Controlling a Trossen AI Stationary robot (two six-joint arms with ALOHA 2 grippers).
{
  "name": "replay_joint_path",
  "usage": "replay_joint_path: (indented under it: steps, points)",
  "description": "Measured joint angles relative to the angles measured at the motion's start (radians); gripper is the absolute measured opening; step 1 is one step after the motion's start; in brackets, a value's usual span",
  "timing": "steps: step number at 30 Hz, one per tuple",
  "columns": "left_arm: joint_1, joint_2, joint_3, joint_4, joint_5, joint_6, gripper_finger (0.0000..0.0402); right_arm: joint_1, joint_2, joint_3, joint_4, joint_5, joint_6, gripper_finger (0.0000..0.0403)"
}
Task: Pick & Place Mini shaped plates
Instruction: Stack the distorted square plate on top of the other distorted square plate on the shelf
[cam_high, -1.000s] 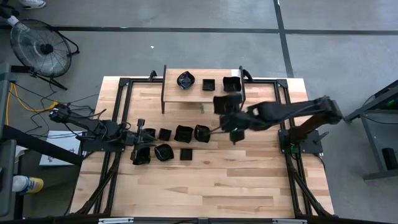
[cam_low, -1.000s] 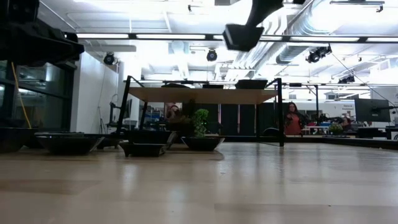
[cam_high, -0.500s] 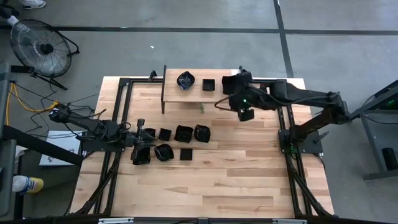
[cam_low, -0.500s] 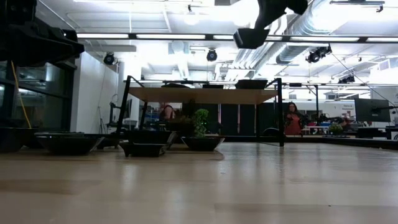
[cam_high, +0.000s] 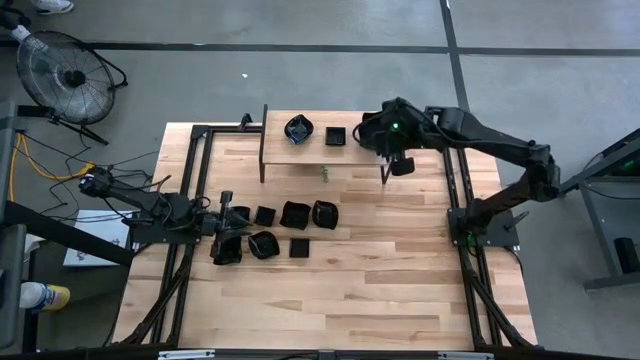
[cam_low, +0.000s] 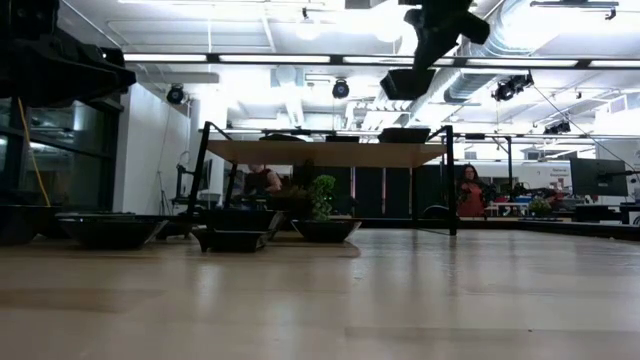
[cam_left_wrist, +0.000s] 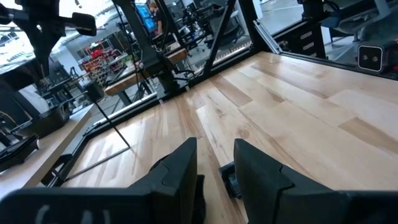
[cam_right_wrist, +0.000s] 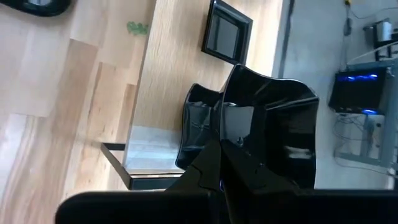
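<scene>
My right gripper hovers over the right end of a raised wooden shelf at the table's far side, shut on a glossy black angular mini plate. In the low view that plate hangs above the shelf top. A scalloped plate, a square plate and another plate sit on the shelf, the last just beneath the held one. Several more plates rest on the table in front of the shelf. My left gripper waits level above their left end, open by a narrow gap. My right gripper pinches the angular plate by its raised rim, with the wall between the two fingers. It comes from above, pointing down. The plate is lifted clear and tilted, hanging under the gripper above the shelf and the plate lying there.
The shelf stands on thin dark legs with open space underneath. A dark metal frame runs along the table's left, right and far sides. A small green thing lies in front of the shelf. People stand in the room beyond.
My right gripper has carried the plate from above the middle of the table, near the plate cluster, toward the far edge. It now hangs over the shelf's right end, and the arm has swung and turned about on the way. The left arm stayed still.
</scene>
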Motion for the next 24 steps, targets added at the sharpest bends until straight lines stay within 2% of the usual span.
replay_joint_path:
  steps: [6, 9, 24]
  points:
    - [0.000, 0.000, 0.000, 0.000, -0.001, 0.000, 0.0103, -0.038, -0.004, -0.086, 0.075, -0.016, -0.077, 0.0000]
    - [0.000, 0.000, 0.000, 0.000, -0.001, 0.000, 0.0103, -0.044, -0.004, -0.139, 0.126, 0.015, -0.100, 0.0000]
    - [0.000, 0.000, 0.000, 0.000, 0.000, 0.000, 0.0103, -0.068, -0.005, -0.266, 0.274, -0.026, -0.095, 0.0000]
